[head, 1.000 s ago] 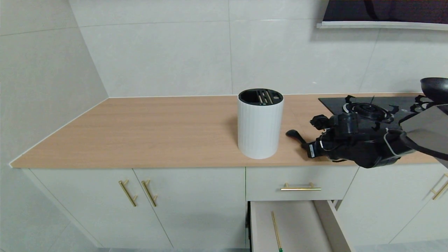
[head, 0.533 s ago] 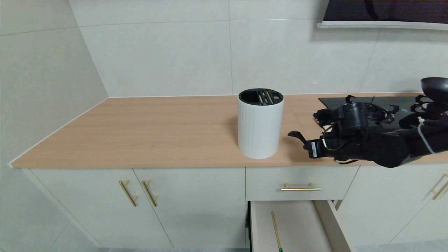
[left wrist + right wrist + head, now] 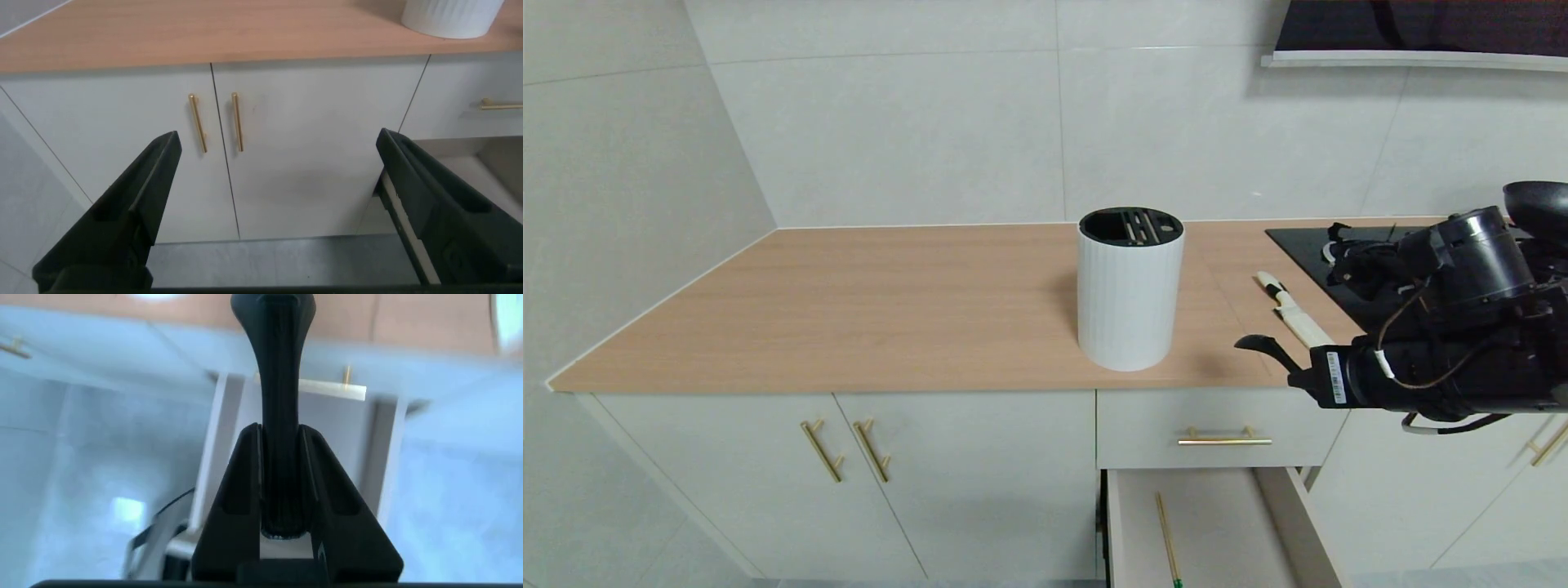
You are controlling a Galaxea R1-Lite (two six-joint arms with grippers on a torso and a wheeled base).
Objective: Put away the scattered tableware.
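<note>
A white ribbed holder stands upright on the bench, its black top cut into slots and one wider opening. Below the bench a drawer is pulled open, and a thin yellow stick lies lengthwise on its floor. The holder sits near the bench's front edge, with a wide stretch of bare wood to its left. To its right a white-handled knife lies flat, apart from the holder and just beside the stove.

The right pincer is clamped on the handle of a black utensil. It holds the utensil in front of the bench's edge, above the open drawer, with the free end pointing towards the holder. The knife lies just behind this pincer. The left pincer gapes wide, low before the cupboard doors.
</note>
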